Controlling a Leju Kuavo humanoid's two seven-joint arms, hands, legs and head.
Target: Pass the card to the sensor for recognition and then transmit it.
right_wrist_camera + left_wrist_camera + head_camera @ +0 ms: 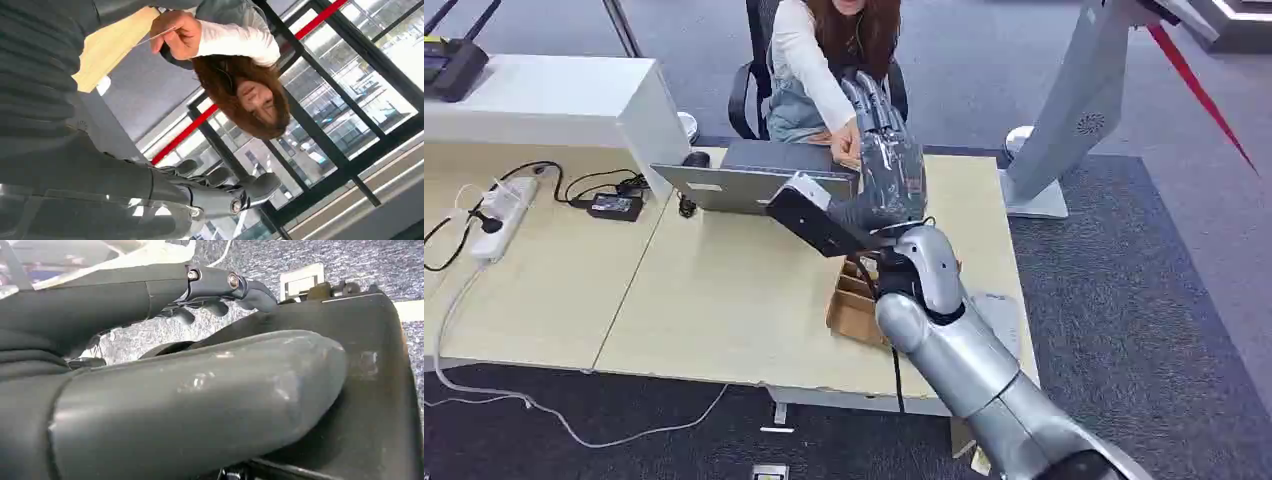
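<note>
desk (pixel 724 300) spans the head view; person (pixel 824 60) sits behind it at a laptop (pixel 754 185); right hand (pixel 886 165) is raised over the far edge, fingers straight and apart, holding nothing; card (pixel 155 36) sits pinched in the person's hand (pixel 177 34), just beside the robot's fingers, so the handover looks done or nearly so; judgement: pull the arm back slowly and straight, fingers kept spread so nothing snags the card or sleeve; cardboard box (pixel 856 305) sits on the desk below the wrist, dividers visible, contents hidden by the arm; left hand (pixel 220 290) hangs near the floor, fingers nearly straight, holding nothing
</note>
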